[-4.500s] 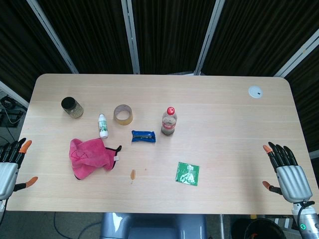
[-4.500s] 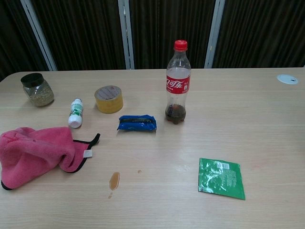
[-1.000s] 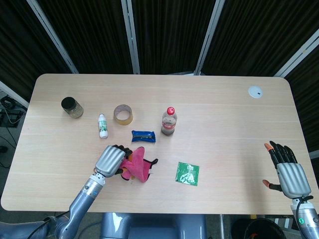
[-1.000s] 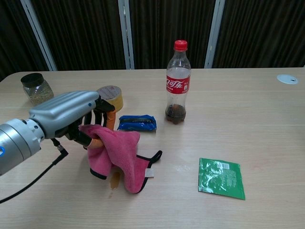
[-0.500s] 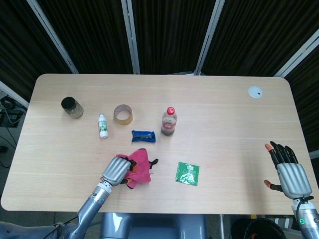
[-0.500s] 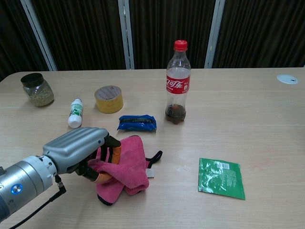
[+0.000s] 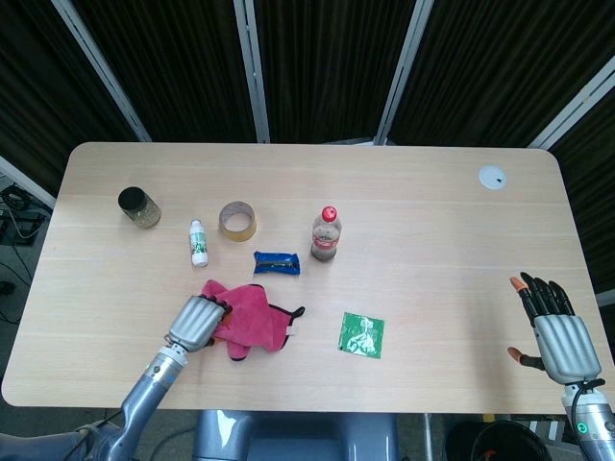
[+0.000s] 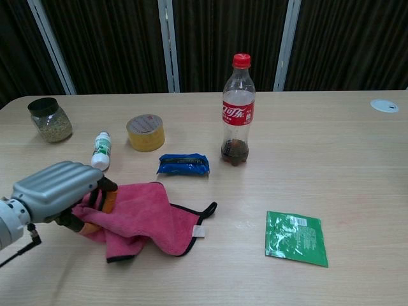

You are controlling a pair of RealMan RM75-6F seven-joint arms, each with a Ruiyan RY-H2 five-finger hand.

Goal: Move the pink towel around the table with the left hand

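Note:
The pink towel (image 7: 248, 312) (image 8: 143, 215) with black trim lies spread on the table near the front, left of centre. My left hand (image 7: 196, 323) (image 8: 58, 189) grips its left end, fingers curled into the cloth. My right hand (image 7: 555, 327) hangs off the table's right front edge with its fingers apart and nothing in it; the chest view does not show it.
Behind the towel lie a blue packet (image 7: 277, 262) (image 8: 183, 164), a small white bottle (image 7: 199, 243) (image 8: 101, 151), a tape roll (image 7: 237, 221) (image 8: 145, 132) and a cola bottle (image 7: 326, 233) (image 8: 238, 109). A jar (image 7: 139, 206) (image 8: 50, 119) stands far left, a green sachet (image 7: 361, 334) (image 8: 296, 237) to the right.
My left hand has pulled the towel rightward along the table's front, and the cloth has spread out flatter. The right hand has not moved.

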